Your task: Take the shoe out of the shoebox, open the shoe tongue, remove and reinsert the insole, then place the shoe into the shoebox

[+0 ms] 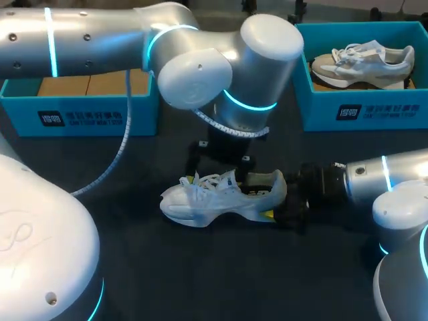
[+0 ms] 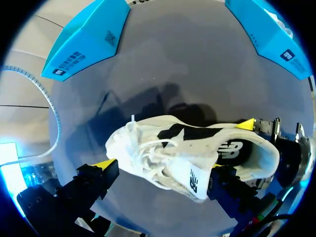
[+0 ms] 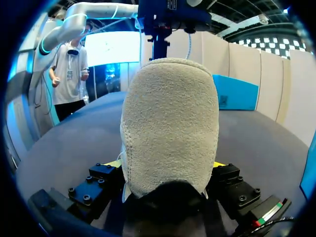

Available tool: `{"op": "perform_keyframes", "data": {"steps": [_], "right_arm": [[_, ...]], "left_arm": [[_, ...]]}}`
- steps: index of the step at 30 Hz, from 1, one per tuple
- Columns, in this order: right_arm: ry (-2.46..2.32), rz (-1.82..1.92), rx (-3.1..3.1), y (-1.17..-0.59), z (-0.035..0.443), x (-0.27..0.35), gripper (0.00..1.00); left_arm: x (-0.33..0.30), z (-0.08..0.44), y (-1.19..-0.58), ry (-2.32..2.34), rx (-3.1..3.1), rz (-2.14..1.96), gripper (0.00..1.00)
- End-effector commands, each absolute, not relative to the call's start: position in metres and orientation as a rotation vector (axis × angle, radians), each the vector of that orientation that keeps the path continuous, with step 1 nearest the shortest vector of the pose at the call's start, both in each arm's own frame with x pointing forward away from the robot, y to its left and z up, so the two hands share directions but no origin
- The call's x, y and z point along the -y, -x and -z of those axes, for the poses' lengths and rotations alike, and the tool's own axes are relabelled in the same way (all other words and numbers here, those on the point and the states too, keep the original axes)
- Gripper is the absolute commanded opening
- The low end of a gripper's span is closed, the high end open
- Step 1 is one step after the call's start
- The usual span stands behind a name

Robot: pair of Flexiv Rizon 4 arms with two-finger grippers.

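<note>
Gripping heel of white sneaker with right claw to steady it; poising left claw open astride laces, likely for the tongue.

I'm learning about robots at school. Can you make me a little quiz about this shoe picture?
1. True or false: the white shoe lies inside a box.
2. Which part of the white shoe is the right gripper shut on? A the toe, B the heel, C the laces.
3. Fill in the gap: the blue box on the right holds another ____.

Key
1. False. It lies on the table, between the boxes.
2. B, the heel.
3. Shoe. A second shoe lies in that box.
</note>
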State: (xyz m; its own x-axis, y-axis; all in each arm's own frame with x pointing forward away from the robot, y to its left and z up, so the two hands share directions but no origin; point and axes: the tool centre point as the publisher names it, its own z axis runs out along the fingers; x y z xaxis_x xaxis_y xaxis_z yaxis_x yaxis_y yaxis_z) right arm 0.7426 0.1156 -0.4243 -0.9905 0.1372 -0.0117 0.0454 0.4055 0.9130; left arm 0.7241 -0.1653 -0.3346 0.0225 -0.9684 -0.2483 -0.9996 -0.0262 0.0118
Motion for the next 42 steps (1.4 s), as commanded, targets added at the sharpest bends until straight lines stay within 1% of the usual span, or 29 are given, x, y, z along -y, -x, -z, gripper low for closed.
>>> {"op": "perform_keyframes", "data": {"steps": [1, 2, 3, 11, 22, 29, 37, 38, 39, 40, 42], "right_arm": [[-0.169, -1.655, -2.561, -0.744, 0.428, -0.119, 0.00], [-0.169, -1.655, -2.561, -0.744, 0.428, -0.119, 0.00], [-0.169, -1.655, -2.561, -0.744, 0.428, -0.119, 0.00], [-0.169, -1.655, -2.561, -0.744, 0.428, -0.119, 0.00], [-0.169, -1.655, -2.561, -0.744, 0.428, -0.119, 0.00], [-0.169, -1.655, -2.561, -0.744, 0.428, -0.119, 0.00], [-0.169, -1.655, -2.561, -0.744, 0.428, -0.119, 0.00], [-0.169, -1.655, -2.561, -0.744, 0.428, -0.119, 0.00], [-0.169, -1.655, -2.561, -0.744, 0.428, -0.119, 0.00], [-0.169, -1.655, -2.561, -0.744, 0.428, -0.119, 0.00], [-0.169, -1.655, -2.561, -0.744, 0.428, -0.119, 0.00]], "left_arm": [[0.151, 0.321, -0.723, 2.152, -2.125, -0.208, 0.40], [0.151, 0.321, -0.723, 2.152, -2.125, -0.208, 0.40], [0.150, 0.317, -0.723, 2.169, -2.168, -0.206, 0.00], [0.136, 0.295, -0.721, 2.190, -2.277, -0.138, 0.00], [0.108, 0.286, -0.716, 2.217, -2.293, -0.089, 0.00], [0.087, 0.293, -0.714, 2.247, -2.212, -0.093, 0.00], [0.071, 0.316, -0.716, 2.250, -2.130, -0.164, 0.00], [0.069, 0.325, -0.717, 2.242, -2.109, -0.187, 0.00], [0.068, 0.329, -0.717, 2.239, -2.108, -0.196, 0.10], [0.068, 0.332, -0.717, 2.236, -2.098, -0.206, 0.10], [0.067, 0.341, -0.717, 2.236, -2.092, -0.229, 0.12]]}}
